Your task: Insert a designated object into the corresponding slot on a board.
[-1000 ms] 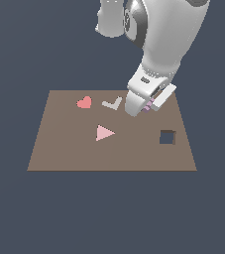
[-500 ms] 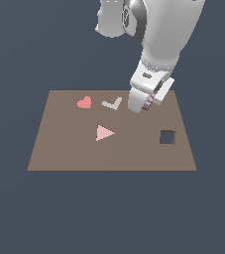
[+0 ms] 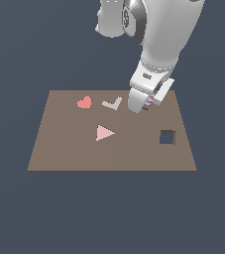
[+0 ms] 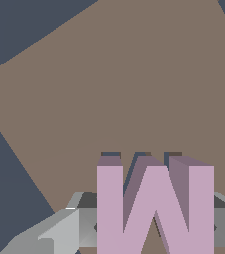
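Since the earlier frame my claw (image 3: 142,105) has barely moved, pinching the purple M (image 4: 155,208) just above the board (image 3: 64,149). Only slivers of the slot (image 4: 141,155) show behind it; any misalignment could jam the block on the rim.

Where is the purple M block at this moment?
The purple M block is held in the claw near the far edge of the board, toward the exterior view's right, beside the pale L mark.
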`<state>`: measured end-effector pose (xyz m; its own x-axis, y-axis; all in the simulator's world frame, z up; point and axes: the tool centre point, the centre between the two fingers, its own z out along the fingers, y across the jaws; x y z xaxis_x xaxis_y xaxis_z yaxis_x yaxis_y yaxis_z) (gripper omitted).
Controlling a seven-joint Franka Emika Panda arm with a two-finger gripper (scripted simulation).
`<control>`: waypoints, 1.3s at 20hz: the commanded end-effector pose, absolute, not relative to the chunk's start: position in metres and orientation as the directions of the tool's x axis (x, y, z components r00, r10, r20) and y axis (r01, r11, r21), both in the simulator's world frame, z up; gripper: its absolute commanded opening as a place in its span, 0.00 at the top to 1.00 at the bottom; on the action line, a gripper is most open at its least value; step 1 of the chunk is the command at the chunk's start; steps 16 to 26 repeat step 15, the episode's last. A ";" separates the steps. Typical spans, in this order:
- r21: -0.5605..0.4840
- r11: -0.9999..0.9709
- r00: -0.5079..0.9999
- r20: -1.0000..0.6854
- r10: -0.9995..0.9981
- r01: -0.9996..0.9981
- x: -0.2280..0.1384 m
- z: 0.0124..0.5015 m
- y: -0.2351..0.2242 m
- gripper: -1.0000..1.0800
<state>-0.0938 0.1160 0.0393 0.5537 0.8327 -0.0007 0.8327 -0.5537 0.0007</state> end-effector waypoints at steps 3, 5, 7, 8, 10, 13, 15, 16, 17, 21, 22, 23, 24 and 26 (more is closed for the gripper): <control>0.000 -0.555 0.555 -0.001 0.832 0.832 -0.094 0.032 0.116 1.00; 0.000 -0.555 0.555 0.000 0.832 0.832 -0.093 0.031 0.116 1.00; 0.000 -0.555 0.555 0.000 0.832 0.832 -0.093 0.031 0.116 0.04; 0.000 -0.555 0.555 0.000 0.832 0.832 -0.093 0.031 0.116 0.04; 0.000 -0.555 0.555 0.000 0.832 0.832 -0.093 0.031 0.116 0.04; 0.000 -0.555 0.555 0.000 0.832 0.832 -0.093 0.031 0.116 0.04; 0.000 -0.555 0.555 0.000 0.832 0.832 -0.093 0.031 0.116 0.04; 0.000 -0.555 0.555 0.000 0.832 0.832 -0.093 0.031 0.116 0.04; 0.000 -0.555 0.555 0.000 0.832 0.832 -0.093 0.031 0.116 0.04; 0.000 -0.555 0.555 0.000 0.832 0.832 -0.093 0.031 0.116 0.04; 0.000 -0.555 0.555 0.000 0.832 0.832 -0.093 0.031 0.116 0.04; 0.000 -0.555 0.555 0.000 0.832 0.832 -0.093 0.031 0.116 0.04; 0.000 -0.555 0.555 0.000 0.832 0.832 -0.093 0.031 0.116 0.04; 0.000 -0.555 0.555 0.000 0.832 0.832 -0.093 0.031 0.116 0.04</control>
